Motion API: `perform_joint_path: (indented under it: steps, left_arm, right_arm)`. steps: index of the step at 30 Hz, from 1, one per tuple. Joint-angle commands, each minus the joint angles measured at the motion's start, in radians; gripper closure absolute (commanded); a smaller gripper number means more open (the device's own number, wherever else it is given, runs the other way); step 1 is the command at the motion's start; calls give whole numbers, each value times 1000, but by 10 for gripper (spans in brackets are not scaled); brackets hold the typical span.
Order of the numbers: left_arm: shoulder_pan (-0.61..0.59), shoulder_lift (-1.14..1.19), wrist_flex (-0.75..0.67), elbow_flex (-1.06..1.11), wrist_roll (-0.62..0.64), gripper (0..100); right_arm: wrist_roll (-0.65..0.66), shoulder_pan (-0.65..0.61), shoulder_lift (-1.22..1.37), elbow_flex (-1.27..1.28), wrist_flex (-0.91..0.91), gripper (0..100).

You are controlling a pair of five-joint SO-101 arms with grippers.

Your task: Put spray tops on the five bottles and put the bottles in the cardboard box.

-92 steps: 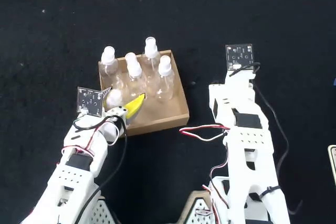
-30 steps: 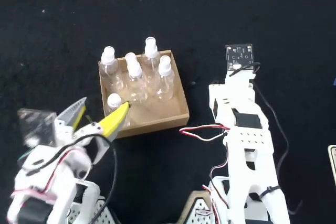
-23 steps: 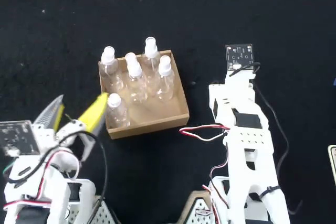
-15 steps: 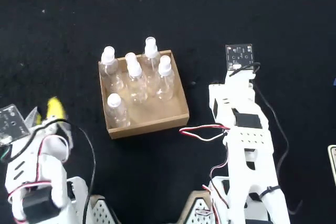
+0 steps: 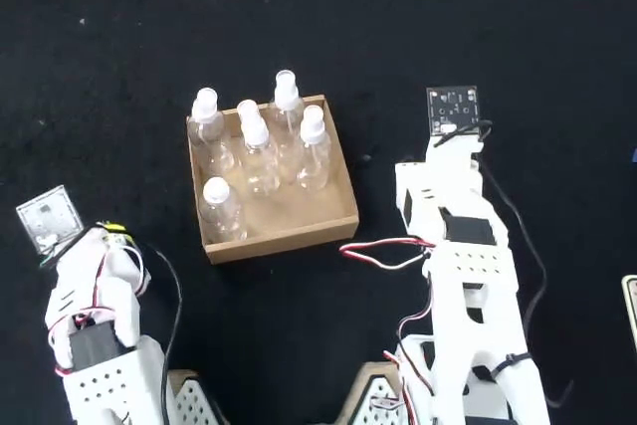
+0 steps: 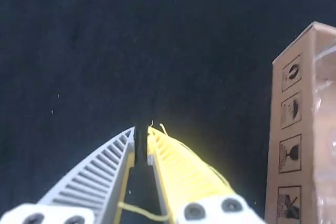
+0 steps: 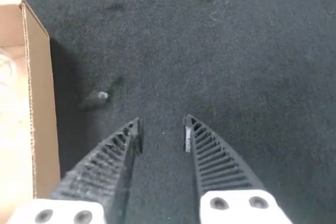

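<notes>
Bottles boxed; both my grippers empty.
The bottles (image 5: 221,218) stand upright, spray tops (image 5: 313,124) fitted, inside the cardboard box (image 5: 282,239). My left gripper (image 6: 142,134) has its fingers pressed together near the box. My right gripper (image 7: 161,132) holds its fingers slightly apart over the table (image 5: 518,37). I judge the bottles light, thin-walled and slick, best gripped gently at the shoulder.

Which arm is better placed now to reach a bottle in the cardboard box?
Probably the right. The right gripper is open and sits beside the cardboard box. The left gripper is shut, and its arm is folded back.
</notes>
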Motion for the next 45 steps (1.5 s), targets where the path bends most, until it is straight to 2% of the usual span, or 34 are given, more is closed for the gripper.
perform_joint_path:
  steps: [1, 4, 8, 11, 14, 19, 24, 27, 33, 35, 45]
  left_arm:
    - [4, -11, 97, -47, -5, 970]
    - [13, -11, 166, -65, -5, 970]
    - [13, -11, 184, -42, -5, 970]
    - [13, -11, 178, -5, -5, 970]
    - [22, -12, 178, 25, -5, 970]
    - [128, -12, 181, 56, -8, 971]
    - [174, -12, 187, 59, -166, 971]
    - [173, -11, 190, 59, -256, 971]
    - [173, -11, 331, 59, -238, 970]
    - [173, -11, 330, 59, -241, 970]
    - [177, -11, 330, 59, -238, 970]
  right_arm:
    - [2, 15, -30, -16, 8, 904]
    - [17, 43, -84, -42, 150, 992]
    - [28, 112, -205, -41, 333, 988]
    - [23, 109, -321, -5, 460, 987]
    - [23, 107, -458, 87, 489, 980]
    - [29, 109, -728, 302, 477, 943]
    - [23, 118, -1049, 542, 488, 914]
    - [25, 130, -1204, 535, 644, 910]
    - [23, 95, -1168, 556, 741, 913]
    - [23, 94, -1167, 555, 790, 913]
    - [25, 94, -1171, 558, 789, 913]
